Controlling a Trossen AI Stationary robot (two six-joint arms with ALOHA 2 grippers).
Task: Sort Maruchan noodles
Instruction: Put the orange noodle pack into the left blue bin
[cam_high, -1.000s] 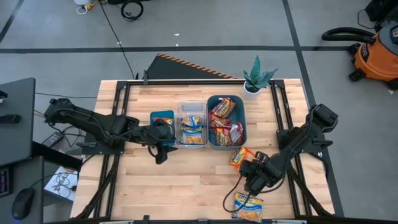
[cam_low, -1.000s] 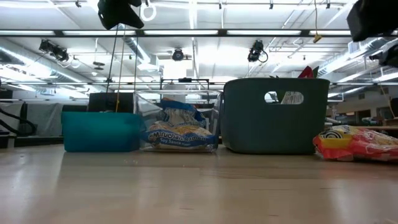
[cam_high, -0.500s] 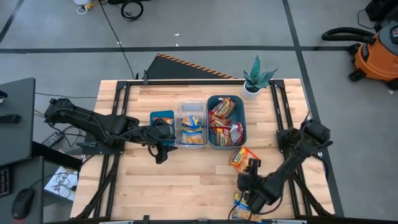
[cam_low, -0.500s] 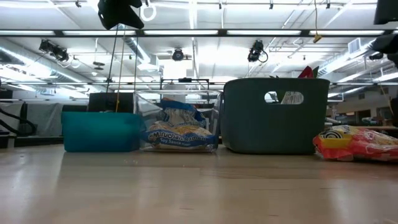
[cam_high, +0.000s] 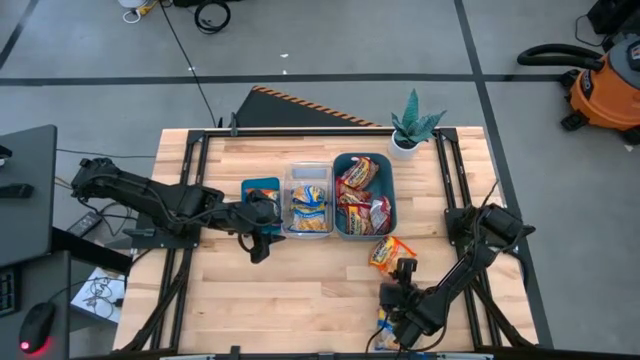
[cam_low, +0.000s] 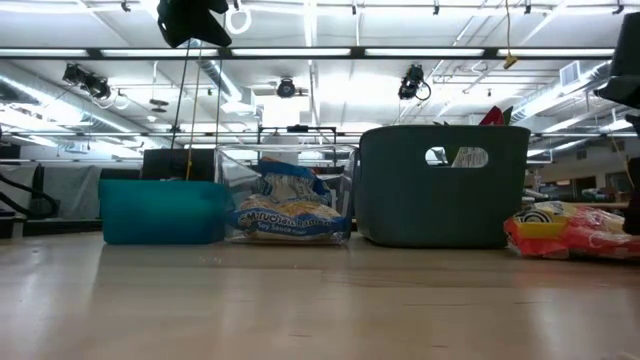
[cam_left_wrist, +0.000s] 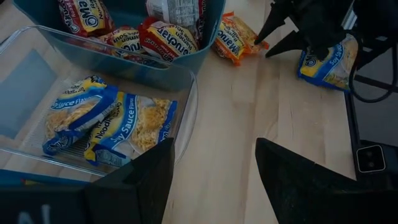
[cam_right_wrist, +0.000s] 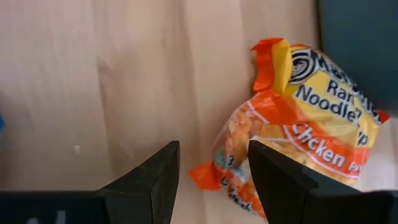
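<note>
An orange-and-yellow noodle packet (cam_high: 388, 252) (cam_right_wrist: 298, 137) lies flat on the table, just near of the dark blue bin. My right gripper (cam_high: 403, 272) (cam_right_wrist: 211, 183) is open, close behind the packet on its near side, pointing at it and touching nothing. A blue-and-yellow packet (cam_high: 384, 328) (cam_left_wrist: 326, 62) lies at the near edge, mostly hidden under the right arm. Blue packets (cam_left_wrist: 106, 121) lie in the clear bin (cam_high: 308, 168), red ones (cam_left_wrist: 165, 40) in the dark blue bin (cam_high: 392, 205). My left gripper (cam_high: 262, 240) (cam_left_wrist: 214, 180) waits open beside the clear bin.
A small teal bin (cam_high: 262, 186) stands left of the clear bin. A potted plant (cam_high: 412, 125) stands at the far edge behind the dark blue bin. Bare wood lies between the bins and the near edge, left of the right arm.
My right arm has drawn back toward the table's near edge, and its forearm now lies over the blue-and-yellow packet, which showed whole a second ago. The packets and the left arm have kept still.
</note>
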